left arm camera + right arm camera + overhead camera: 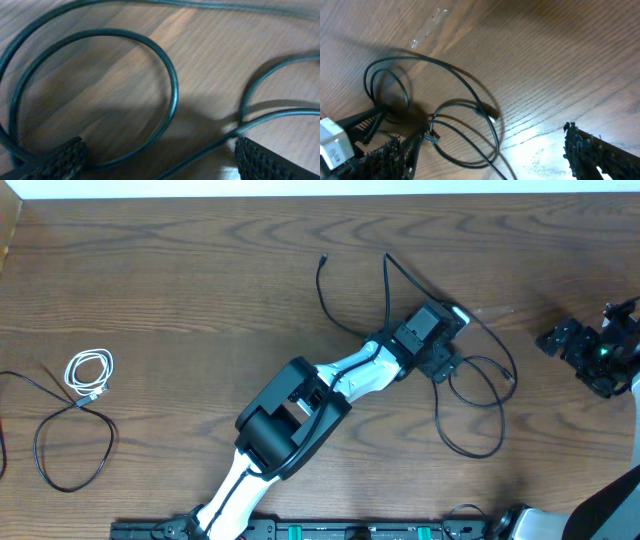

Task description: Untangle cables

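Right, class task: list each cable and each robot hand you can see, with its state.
White cord: coiled, lying at the left.
Left black cable: one loose loop, beside the white cord.
Centre black cables: looped over each other, tangled.
Left hand: open, low over the tangle.
Right hand: open, empty.

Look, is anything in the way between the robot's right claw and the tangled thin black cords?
Nothing visible is. Only bare brown wooden table lies between the open right gripper and the tangled thin black cords. The left gripper hangs over the tangle's far side, not in the path.
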`<state>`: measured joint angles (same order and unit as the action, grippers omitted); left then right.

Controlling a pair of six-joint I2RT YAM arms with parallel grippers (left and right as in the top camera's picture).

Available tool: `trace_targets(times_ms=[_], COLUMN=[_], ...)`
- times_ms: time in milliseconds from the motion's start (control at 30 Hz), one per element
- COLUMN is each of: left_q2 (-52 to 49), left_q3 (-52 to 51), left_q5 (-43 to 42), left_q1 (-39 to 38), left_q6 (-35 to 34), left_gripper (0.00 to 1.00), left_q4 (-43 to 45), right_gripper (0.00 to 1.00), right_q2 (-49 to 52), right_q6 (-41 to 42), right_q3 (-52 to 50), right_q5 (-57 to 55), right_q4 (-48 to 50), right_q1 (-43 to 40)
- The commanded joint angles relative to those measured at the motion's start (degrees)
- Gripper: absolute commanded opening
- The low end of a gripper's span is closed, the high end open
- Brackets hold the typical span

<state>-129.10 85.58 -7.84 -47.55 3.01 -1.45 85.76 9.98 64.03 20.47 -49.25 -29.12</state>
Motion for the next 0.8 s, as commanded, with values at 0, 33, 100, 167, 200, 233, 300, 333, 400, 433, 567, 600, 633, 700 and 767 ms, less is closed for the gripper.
trace_targets(times_ms=[0, 33, 100, 167, 200, 233, 300, 333, 400, 433, 567, 600, 633, 700, 767], left_q2=[-1.77, -1.77, -1.77, -1.77, -1.77, -1.77, -1.77, -1.77, -1.77, -1.77, -1.77, -1.77, -1.77, -1.73, -1.14], left_q3=[-1.73, -1.73, -1.73, -1.73, -1.73, -1.73, -1.73, -1.73, -1.73, -1.73, -1.7, -1.73, -1.73, -1.7, -1.7], left_q5=[12.39, 13.68, 18.53, 21.81, 23.08, 23.67, 23.58, 23.56, 23.56, 23.56, 20.63, 17.35, 13.99, 6.88, 5.35], left_q1=[1.7, 2.03, 3.5, 5.35, 6.69, 8.26, 11.78, 14.29, 18.38, 20.37, 28.5, 29.7, 30.47, 31.47, 31.21], left_q6=[2.05, 2.6, 2.58, 2.58, 2.58, 2.56, 2.27, 2.27, 2.27, 2.25, 1.29, 1.6, 2.64, 5.4, 5.55], left_gripper=[0.95, 0.94, 0.95, 0.95, 0.95, 0.95, 0.95, 0.95, 0.95, 0.95, 0.71, 0.7, 0.7, 0.71, 0.81], left_q4=[-6.32, -7.58, -11.04, -13.35, -14.47, -15.47, -16.98, -17.84, -19.04, -19.52, -21.7, -21.92, -22.1, -22.08, -21.84], right_gripper=[0.99, 0.99, 0.99, 0.99, 0.99, 0.99, 0.99, 0.99, 0.99, 0.99, 0.99, 0.99, 0.99, 0.99, 0.99], right_q2=[-0.46, -0.46, -0.46, -0.46, -0.46, -0.46, -0.46, -0.46, -0.46, -0.46, -0.46, -0.46, -0.46, -0.46, -0.46], right_q6=[-0.85, -0.85, -0.85, -0.85, -0.85, -0.85, -0.87, -0.87, -0.87, -0.87, -0.87, -0.87, -0.87, -0.85, -0.85], right_q3=[0.7, 0.7, 0.7, 0.7, 0.7, 0.7, 0.7, 0.7, 0.7, 0.7, 0.7, 0.7, 0.7, 0.7, 0.7], right_q5=[2.23, 2.25, 2.25, 2.27, 2.27, 2.27, 2.25, 2.25, 2.25, 2.25, 2.23, 2.23, 2.23, 2.23, 2.23], right_q4=[-0.22, -0.26, -0.46, -0.61, -0.68, -0.72, -0.76, -0.81, -0.83, -0.83, -0.83, -0.79, -0.68, -0.61, -0.63], right_q1=[-0.2, -0.2, -0.17, -0.17, -0.17, -0.17, -0.17, -0.17, -0.13, -0.11, -0.09, -0.09, -0.09, -0.09, -0.09])
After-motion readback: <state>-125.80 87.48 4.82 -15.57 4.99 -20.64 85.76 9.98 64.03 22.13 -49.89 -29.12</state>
